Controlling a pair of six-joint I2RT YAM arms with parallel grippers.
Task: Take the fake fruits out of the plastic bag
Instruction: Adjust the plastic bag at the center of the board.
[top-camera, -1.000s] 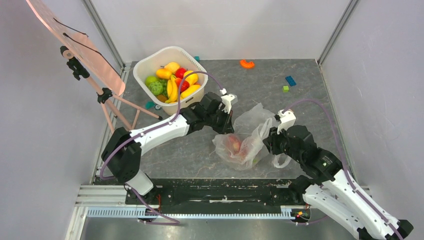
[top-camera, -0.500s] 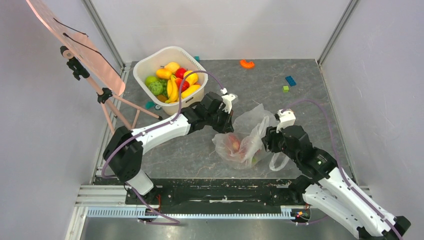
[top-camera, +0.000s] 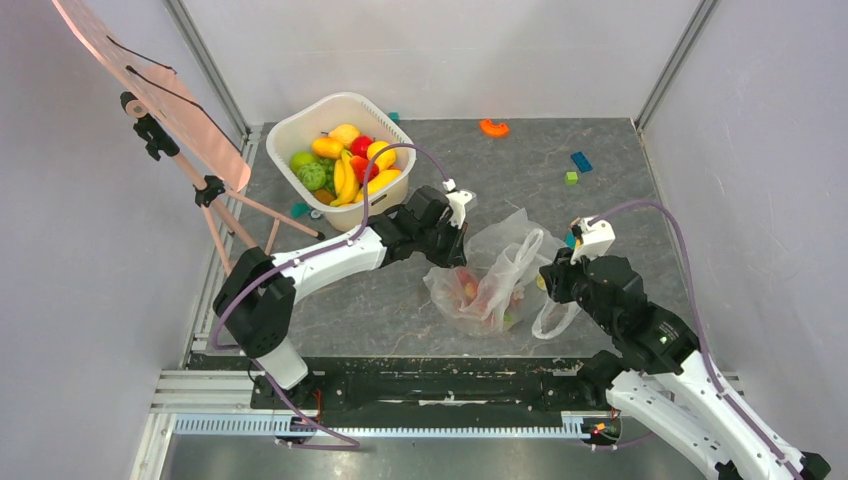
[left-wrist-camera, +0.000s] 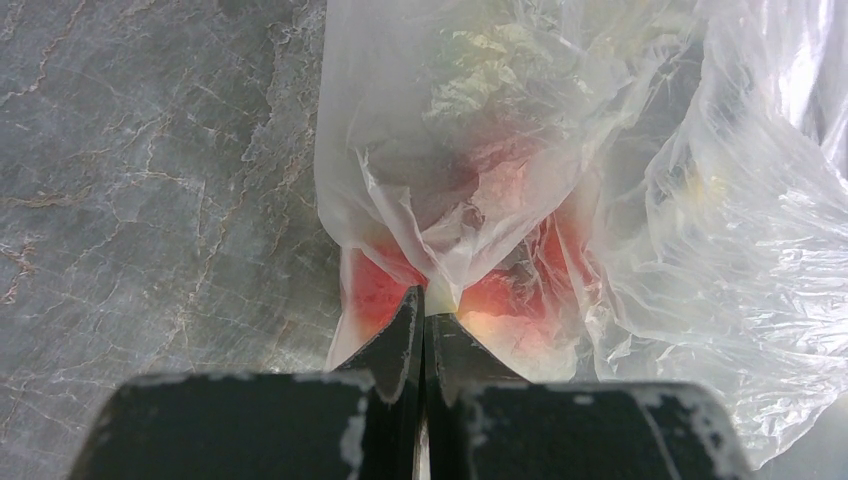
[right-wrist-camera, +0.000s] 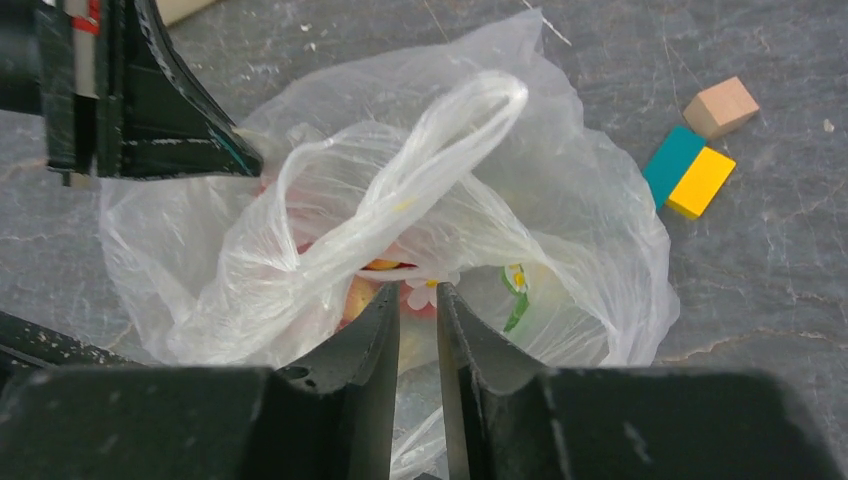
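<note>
Placement: plastic bag lies crumpled on the table, between the two tools and touched by the left one only.
Left side: left tool is clenched on a pinched fold of film at the bag's left edge; red fruit sits just behind its tips, inside the film.
Right side: right tool is at the bag's right side, over the mouth, fingers a narrow slit apart; no film is caught between them.
Contents: fake fruits are all inside the bag, showing as red, pink and orange patches through the film.
Count, bag: one, with two loop handles.
Count, fruits in bag: too blurred to count.
Count, tools: two.
Count, nearby: one white tub of fruit at far left; beside the bag a tan block, a teal block and a yellow block.
</note>
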